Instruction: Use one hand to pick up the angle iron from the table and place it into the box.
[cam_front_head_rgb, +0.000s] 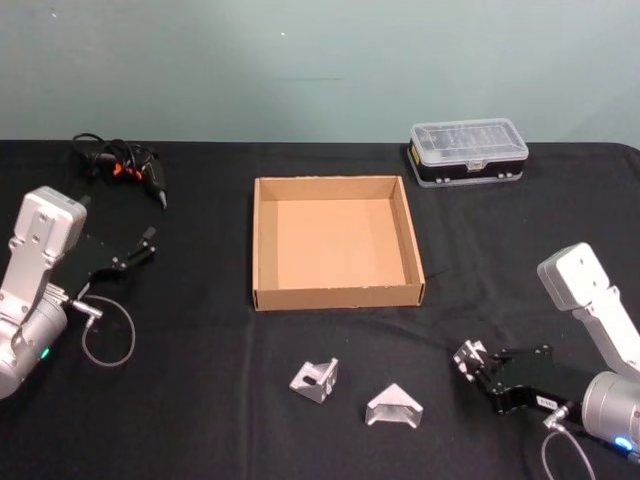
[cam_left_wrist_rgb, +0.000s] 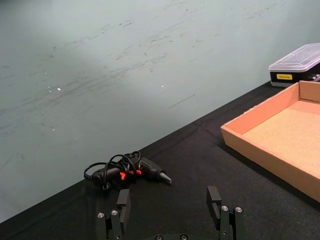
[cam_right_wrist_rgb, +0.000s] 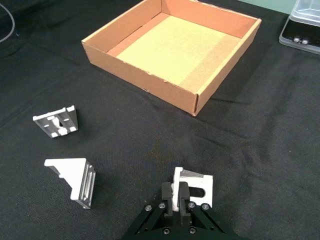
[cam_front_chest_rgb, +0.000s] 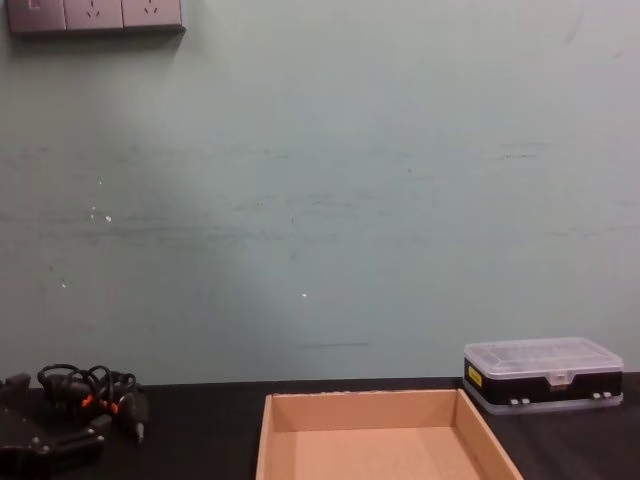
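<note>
Left gripper (cam_front_head_rgb: 146, 245): parked at the left of the table (cam_front_head_rgb: 200, 400), jaws wide, nothing between them. Idle, I judge, since the job needs one arm.

Cable bundle (cam_front_head_rgb: 122, 162): far left, well apart from the work.

Box (cam_front_head_rgb: 335, 297): centre, open-topped, empty.

On the table near of the box: second angle iron (cam_front_head_rgb: 315, 379), then third angle iron (cam_front_head_rgb: 393, 406), both loose.

Right gripper (cam_right_wrist_rgb: 176, 194): near right, low, jaws narrow and pinched on one flange of the angle iron (cam_right_wrist_rgb: 196, 182), a thin edge that suits a pinch. Cannot tell whether it is clear of the table. The box lies far-left of it.

Black case (cam_front_head_rgb: 468, 152): far right, not the target.
</note>
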